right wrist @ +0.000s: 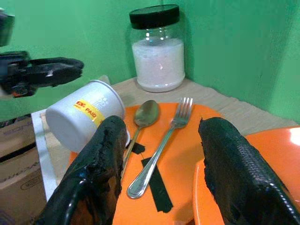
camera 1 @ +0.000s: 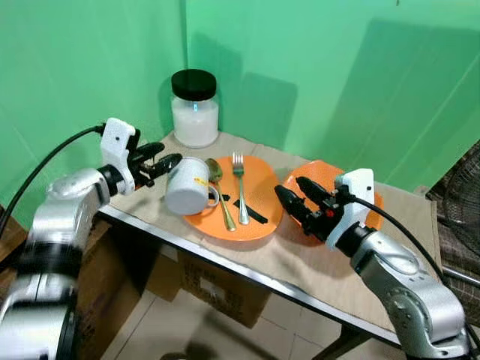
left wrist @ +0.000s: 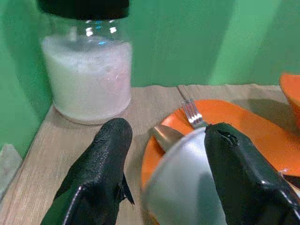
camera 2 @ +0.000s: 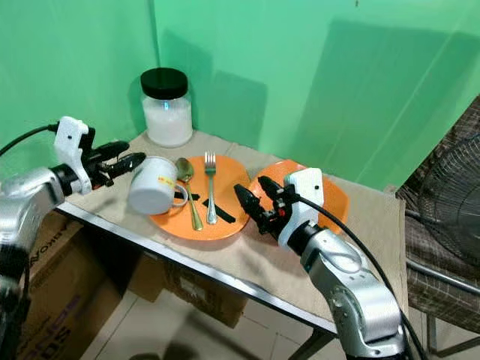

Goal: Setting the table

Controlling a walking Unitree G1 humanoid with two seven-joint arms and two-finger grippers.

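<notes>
A white mug (camera 1: 187, 187) lies tipped on its side at the left rim of an orange plate (camera 1: 262, 221), its base turned toward the front edge of the table. My left gripper is open, its fingertips right by the mug's rim; whether they touch it I cannot tell. A spoon (camera 1: 221, 196) and a fork (camera 1: 240, 187) lie side by side on the plate. A second orange plate (camera 1: 321, 174) sits to the right. My right gripper (camera 1: 294, 196) hovers open between the two plates, holding nothing. In the right wrist view the spoon (right wrist: 143, 117) and fork (right wrist: 161, 147) lie ahead of its fingers (right wrist: 101, 173).
A glass jar (camera 1: 195, 109) of white powder with a black lid stands in the back left corner against the green walls. Black tape strips (camera 1: 253, 211) lie on the left plate. Cardboard boxes (camera 1: 210, 289) sit under the table. A fan (camera 1: 457, 191) stands at the right.
</notes>
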